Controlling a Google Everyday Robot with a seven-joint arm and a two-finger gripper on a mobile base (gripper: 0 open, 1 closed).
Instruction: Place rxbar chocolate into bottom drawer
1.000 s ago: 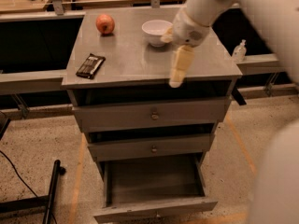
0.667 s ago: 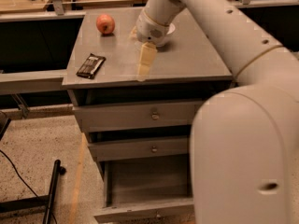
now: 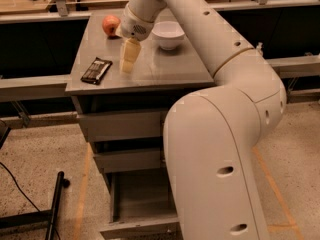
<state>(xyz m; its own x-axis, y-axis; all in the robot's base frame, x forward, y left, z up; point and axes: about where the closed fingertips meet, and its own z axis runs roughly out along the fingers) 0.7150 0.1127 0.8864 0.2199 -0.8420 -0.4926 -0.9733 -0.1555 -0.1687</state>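
Nearest the camera, the robot's bulky pale arm fills the right side and hides part of the cabinet; far below the gripper and nearer than it, the bottom drawer stands pulled out, and what shows of its grey floor is bare; the two upper drawers above it are partly open. Further on, the gripper hangs tip-down over the cabinet top; whether it is parted or closed cannot be told, and nothing is seen in it. The rxbar chocolate lies flat just beside the gripper, apart from it, on the side away from the white bowl; the red apple sits beyond the gripper, near the far edge.

The step in hand looks like the approach to the bar, with the pickup not yet made; the next move calls for shifting sideways over the wrapper, lining up across its narrow width and lowering to grasp it, then carrying it down to the drawer.
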